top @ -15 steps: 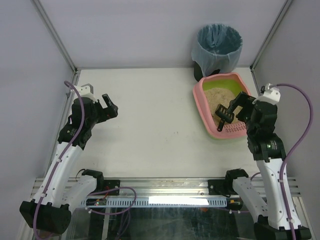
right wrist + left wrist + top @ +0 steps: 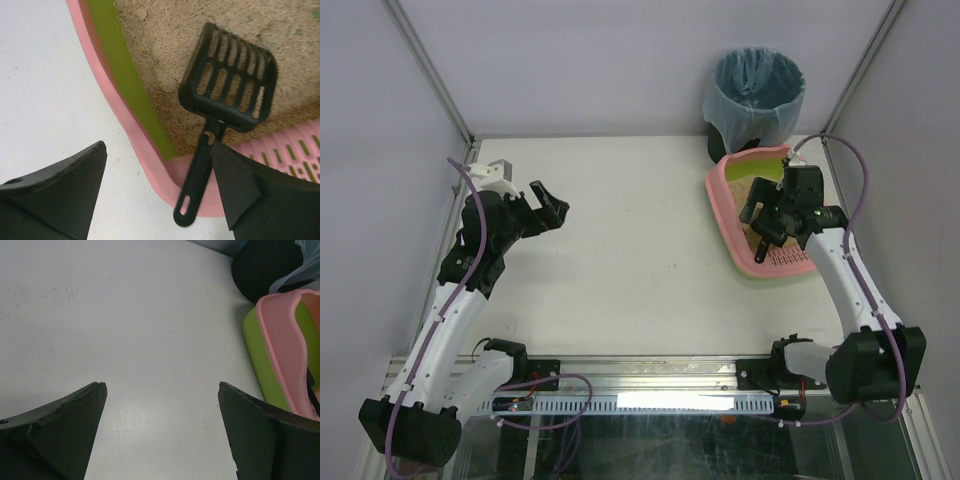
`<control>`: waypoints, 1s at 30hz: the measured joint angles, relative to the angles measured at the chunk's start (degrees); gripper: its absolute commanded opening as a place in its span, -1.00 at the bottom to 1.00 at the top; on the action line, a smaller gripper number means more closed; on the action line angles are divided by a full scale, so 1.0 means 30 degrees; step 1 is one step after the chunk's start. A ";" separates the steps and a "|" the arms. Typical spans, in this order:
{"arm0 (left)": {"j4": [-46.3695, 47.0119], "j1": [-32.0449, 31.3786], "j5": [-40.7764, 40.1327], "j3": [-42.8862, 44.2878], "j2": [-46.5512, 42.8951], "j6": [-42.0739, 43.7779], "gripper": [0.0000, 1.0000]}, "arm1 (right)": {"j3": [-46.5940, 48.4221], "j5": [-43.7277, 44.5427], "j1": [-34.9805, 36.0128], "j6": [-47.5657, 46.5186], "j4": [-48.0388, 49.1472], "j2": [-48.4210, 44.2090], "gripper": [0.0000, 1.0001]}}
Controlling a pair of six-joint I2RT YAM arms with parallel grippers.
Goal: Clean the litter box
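Note:
The pink litter box [image 2: 782,260] with its lime-green inner wall and beige litter sits at the table's right. In the right wrist view its near corner [image 2: 170,177] lies below me. A small black slotted scoop [image 2: 227,80] rests head-down on the litter, its handle sticking out over the pink rim. My right gripper [image 2: 763,218] hovers open over that corner. The scoop's handle passes just beside the right-hand fingertip [image 2: 230,180], with the jaws wide apart and not closed on it. My left gripper [image 2: 548,205] hangs open over bare table at the left, nothing between its fingers [image 2: 75,420].
A round black bin with a blue bag [image 2: 755,90] stands behind the litter box, touching its far end. In the left wrist view the bin [image 2: 265,265] and the litter box's side [image 2: 280,340] show at the far right. Grey walls close in the table.
My right arm has reached forward and left, bringing its gripper down over the scoop's handle at the box's near end. My left gripper has shifted slightly up and right.

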 measured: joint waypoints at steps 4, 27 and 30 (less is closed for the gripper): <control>0.0160 0.0000 -0.0102 -0.0080 -0.0051 0.0029 0.98 | 0.0189 -0.0095 0.1035 -0.0102 0.1122 0.2084 0.67; 0.0350 0.0000 -0.0597 -0.0852 -0.0444 0.0736 0.98 | 0.1880 -0.1049 0.2820 -0.2871 0.5705 0.8459 -0.52; 0.0350 0.0000 -0.0466 -0.0852 -0.0335 0.0729 0.98 | 0.1945 -0.1326 0.2892 -0.2900 0.5894 0.8808 -0.59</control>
